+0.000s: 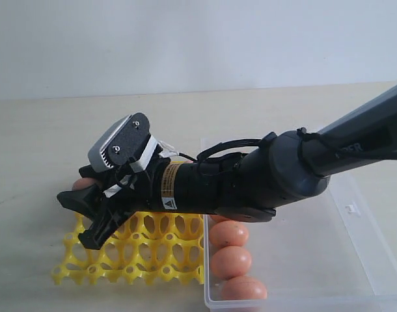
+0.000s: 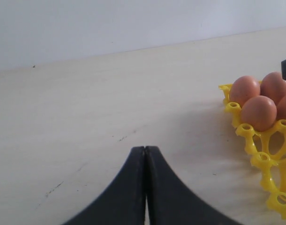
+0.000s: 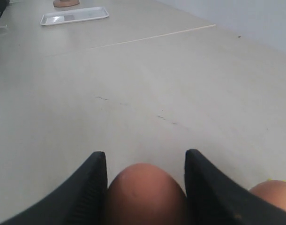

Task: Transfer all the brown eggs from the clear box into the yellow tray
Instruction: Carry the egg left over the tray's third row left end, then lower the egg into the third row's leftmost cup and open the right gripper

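Right arm (image 1: 283, 175) reached across the middle to the far left corner of the yellow tray (image 1: 140, 255). Right jaws stood fairly wide, clamped on one brown egg (image 3: 145, 192), a pad touching each flank. Couldn't tell whether it was seated in a cup or just above one. A second egg (image 3: 272, 194) sat just beside it.

Left jaws were pressed fully together, holding nothing, parked over bare worktop (image 2: 86, 117) beside the tray.

Brown eggs in the tray (image 2: 259, 112): at least three, clustered at one corner in the left wrist view. The near cups were empty. At least four more eggs (image 1: 231, 261) lay in a line against the clear box (image 1: 355, 209) wall nearest the tray; the arm hid part of the box.

Handling, my read: light, rigid, brittle shell, smooth and rounded. No give, so excess squeeze would crack it and an off-centre grip would squirt it out. Take each across the short axis at its widest girth, pads square on, minimal force. Loose ones would probably roll if nudged.
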Tool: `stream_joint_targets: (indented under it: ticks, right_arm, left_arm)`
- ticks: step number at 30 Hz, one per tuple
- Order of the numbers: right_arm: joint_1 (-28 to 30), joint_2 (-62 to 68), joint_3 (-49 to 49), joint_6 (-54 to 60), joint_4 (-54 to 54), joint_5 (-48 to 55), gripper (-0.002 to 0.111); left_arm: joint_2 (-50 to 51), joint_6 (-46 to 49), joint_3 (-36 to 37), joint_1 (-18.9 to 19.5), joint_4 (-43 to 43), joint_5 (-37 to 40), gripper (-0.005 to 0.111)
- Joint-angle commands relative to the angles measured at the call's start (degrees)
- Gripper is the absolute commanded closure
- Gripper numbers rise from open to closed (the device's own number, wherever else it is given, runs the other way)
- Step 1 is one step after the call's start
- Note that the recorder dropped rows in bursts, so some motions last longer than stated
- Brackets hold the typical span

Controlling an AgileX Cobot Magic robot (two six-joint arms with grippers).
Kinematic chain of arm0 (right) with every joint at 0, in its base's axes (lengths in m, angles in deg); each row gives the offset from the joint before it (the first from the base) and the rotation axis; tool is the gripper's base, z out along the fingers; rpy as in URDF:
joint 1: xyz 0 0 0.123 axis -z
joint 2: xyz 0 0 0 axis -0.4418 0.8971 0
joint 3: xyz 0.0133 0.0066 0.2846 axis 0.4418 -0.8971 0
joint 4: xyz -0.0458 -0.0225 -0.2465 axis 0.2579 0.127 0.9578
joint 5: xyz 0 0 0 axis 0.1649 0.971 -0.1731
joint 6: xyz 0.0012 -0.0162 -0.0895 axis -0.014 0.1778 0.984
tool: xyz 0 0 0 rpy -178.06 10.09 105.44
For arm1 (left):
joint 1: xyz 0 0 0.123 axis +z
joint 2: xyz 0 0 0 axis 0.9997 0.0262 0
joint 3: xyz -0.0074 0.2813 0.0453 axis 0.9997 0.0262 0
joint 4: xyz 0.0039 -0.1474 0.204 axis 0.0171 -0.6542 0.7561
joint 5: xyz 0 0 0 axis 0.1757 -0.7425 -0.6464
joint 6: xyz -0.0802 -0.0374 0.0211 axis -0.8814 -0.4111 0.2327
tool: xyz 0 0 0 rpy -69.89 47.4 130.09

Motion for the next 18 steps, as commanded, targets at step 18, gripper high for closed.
stream_joint_targets:
  ticks: [18]
  right_arm:
    - [-0.37,2.44,3.22,1.53,3.67,-0.72,0.108]
  left_arm:
    - [0.14,-0.25,-0.23,-0.4,-0.13,-0.68,0.107]
